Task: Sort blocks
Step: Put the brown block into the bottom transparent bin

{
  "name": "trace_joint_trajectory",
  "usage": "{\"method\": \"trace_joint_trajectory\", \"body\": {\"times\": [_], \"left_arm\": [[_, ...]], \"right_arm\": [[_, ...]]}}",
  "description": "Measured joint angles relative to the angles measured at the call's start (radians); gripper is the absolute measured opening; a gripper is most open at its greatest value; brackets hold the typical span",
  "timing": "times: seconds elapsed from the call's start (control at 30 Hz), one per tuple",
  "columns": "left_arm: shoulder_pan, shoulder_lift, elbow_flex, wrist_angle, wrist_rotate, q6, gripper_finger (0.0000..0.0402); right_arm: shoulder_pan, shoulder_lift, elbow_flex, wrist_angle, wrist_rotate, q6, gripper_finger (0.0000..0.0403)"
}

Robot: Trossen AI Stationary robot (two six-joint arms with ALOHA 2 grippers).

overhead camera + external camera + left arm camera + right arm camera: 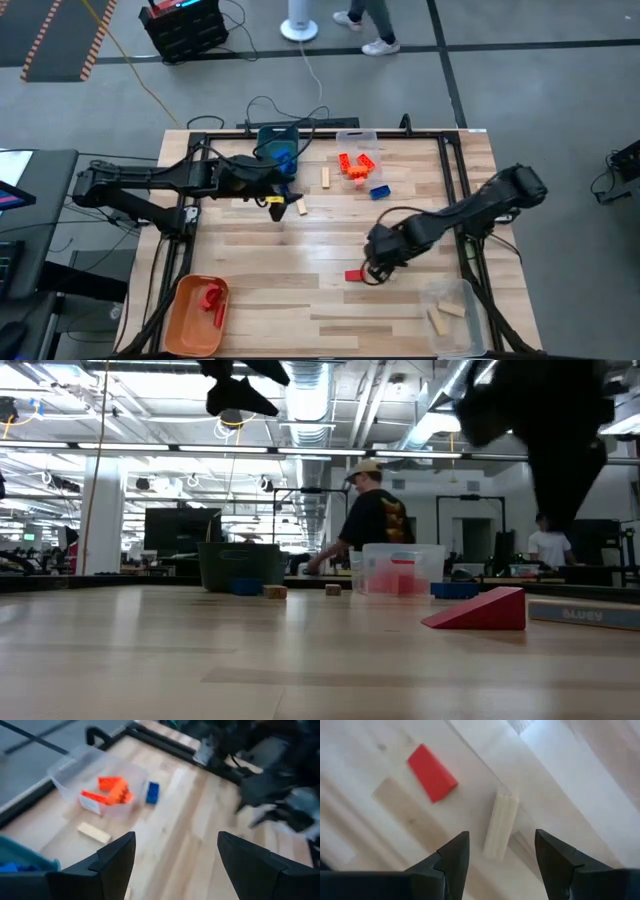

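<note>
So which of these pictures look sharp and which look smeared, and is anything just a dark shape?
High view: evenly lit and sharp. Low view: the bright ceiling lights leave the arms overhead as black silhouettes, while the red wedge block stays crisp. Left wrist view: smeared throughout, the orange blocks in the clear plastic bin soft-edged. Right wrist view: pale and washed out, the light wooden stick block slightly blurred.

The only lettering, on a grey strip lying on the table, reads "BLUEY".
</note>
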Motion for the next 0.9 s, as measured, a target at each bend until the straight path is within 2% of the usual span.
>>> {"method": "trace_joint_trajectory", "body": {"times": [0.2,0.47,0.63,0.73,0.9], "left_arm": [[0.0,-0.069,0.0,-0.104,0.04,0.003,0.0275],[0.002,-0.162,0.0,-0.148,0.04,0.077,0.0275],[0.002,-0.177,0.0,-0.154,0.04,0.092,0.0275],[0.002,-0.176,0.0,-0.174,0.04,0.091,0.0275],[0.002,-0.176,0.0,-0.201,0.04,0.083,0.0275]], "right_arm": [[-0.007,0.115,0.0,0.045,-0.015,0.047,0.0214],[0.003,0.15,0.0,0.035,0.017,0.066,0.0214],[0.002,0.226,0.0,0.091,-0.008,0.006,0.0214],[0.003,0.264,0.0,0.068,-0.027,0.024,0.0214],[0.005,0.257,-0.001,0.078,-0.029,0.046,0.0214]]}}
